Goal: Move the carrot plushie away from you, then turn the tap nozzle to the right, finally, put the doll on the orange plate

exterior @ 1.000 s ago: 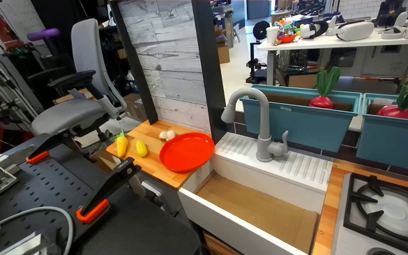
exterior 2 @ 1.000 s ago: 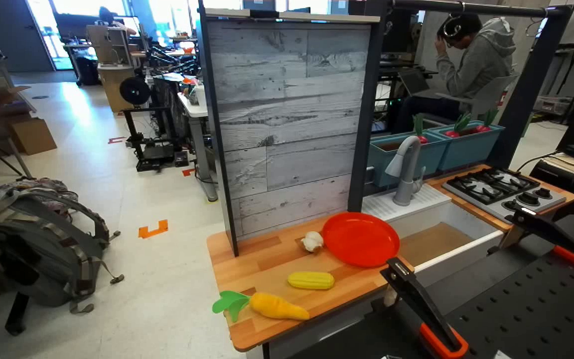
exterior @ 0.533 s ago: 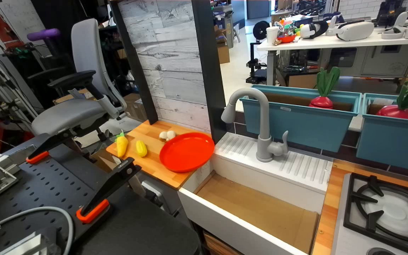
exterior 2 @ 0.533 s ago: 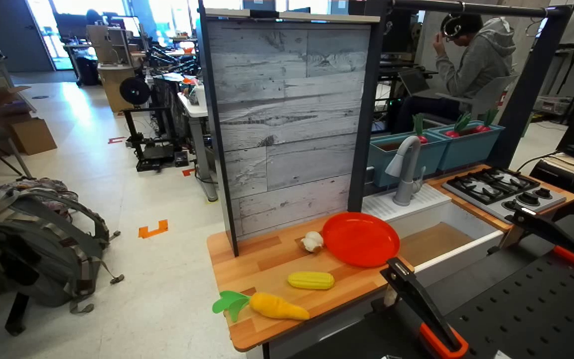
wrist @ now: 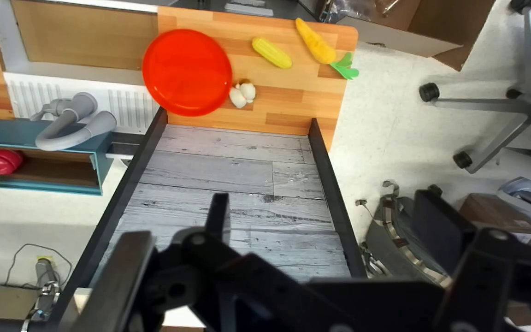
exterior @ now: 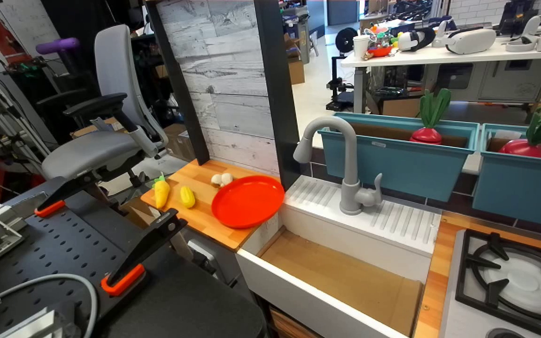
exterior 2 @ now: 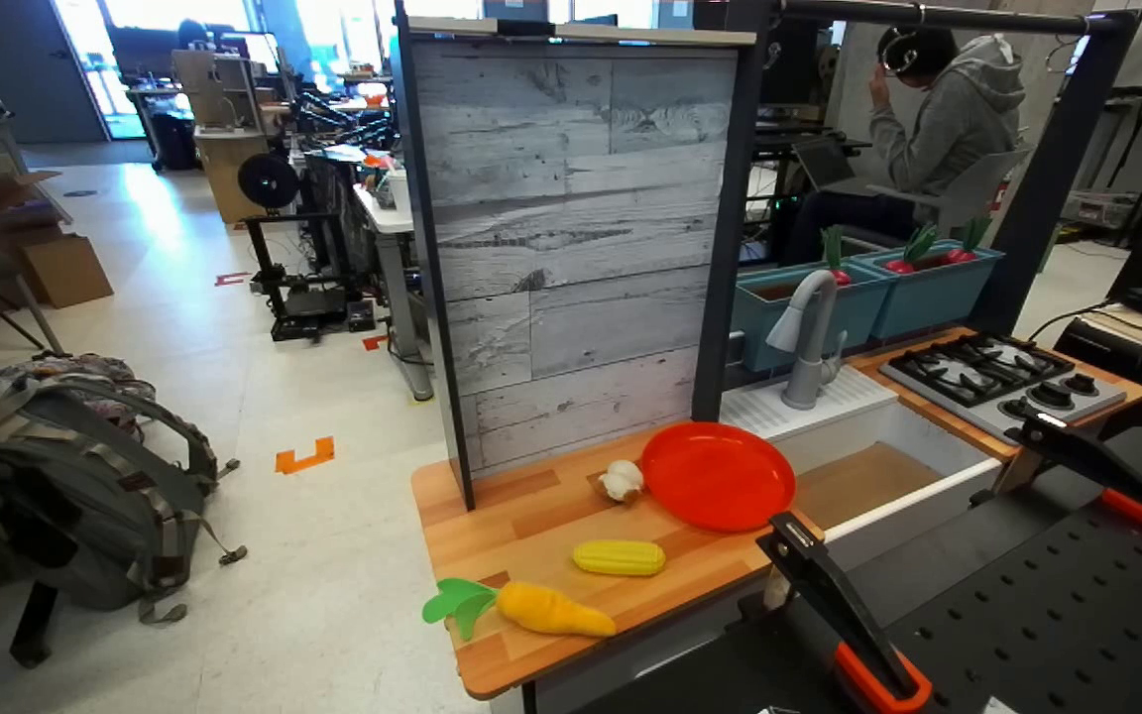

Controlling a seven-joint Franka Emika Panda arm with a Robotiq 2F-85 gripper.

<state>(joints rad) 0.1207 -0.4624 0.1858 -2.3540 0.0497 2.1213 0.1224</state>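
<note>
The carrot plushie [exterior 2: 551, 610], yellow-orange with green leaves, lies near the counter's outer end, its leaves poking past the edge. Beside it are a yellow corn toy [exterior 2: 619, 557] and a white lumpy toy [wrist: 242, 94]; which toy is the doll I cannot tell. The orange plate [exterior: 248, 202] is bare, next to the white toy. The grey tap nozzle [exterior: 302, 149] hangs from its gooseneck, pointing toward the plate side. In the wrist view my gripper [wrist: 323, 203] stands open, nothing between its fingers, apart from all the toys. Neither exterior view shows it.
A grey wood-look panel [exterior 2: 581, 228] with dark posts rises behind the counter [exterior 2: 521, 496]. The sink [exterior: 336, 277] lies beside it, then the stove [exterior 2: 997, 377]. Teal planters [exterior: 392, 162] stand behind the tap. Black clamps with orange pads [exterior 2: 834, 605] stick up along the pegboard table.
The toys, plate and tap have stayed in place. Only the seated person in the background has shifted a hand.
</note>
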